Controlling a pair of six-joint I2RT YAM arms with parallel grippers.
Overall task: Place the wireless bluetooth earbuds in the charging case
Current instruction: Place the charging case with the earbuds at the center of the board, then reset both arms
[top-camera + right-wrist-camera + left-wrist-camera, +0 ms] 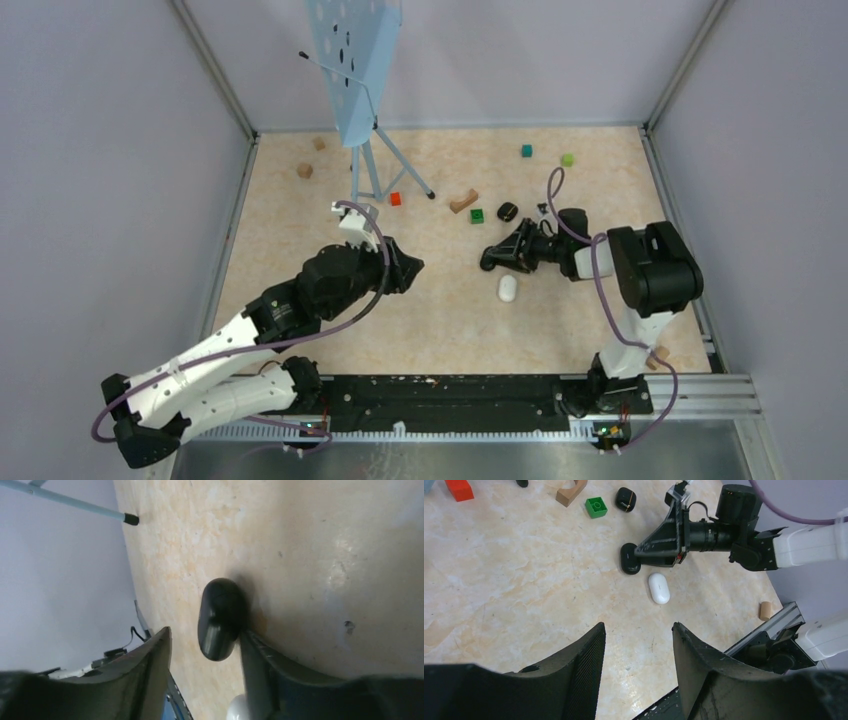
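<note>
A closed, glossy black oval charging case lies on the table at the tips of my right gripper. It rests against one finger, with a gap to the other, so this gripper is open. A white pill-shaped case lies just beside it, nearer the arm bases. A second black rounded case sits farther back by a green block. My left gripper hovers open and empty to the left of both cases. The earbuds do not show clearly; dark specks by the right wrist are too small to tell.
A blue stand rises at the back, its legs reaching the table near a red block. A wooden arch, a teal cube, a light green cube and wooden blocks lie scattered at the back. Another wooden piece sits by the right base.
</note>
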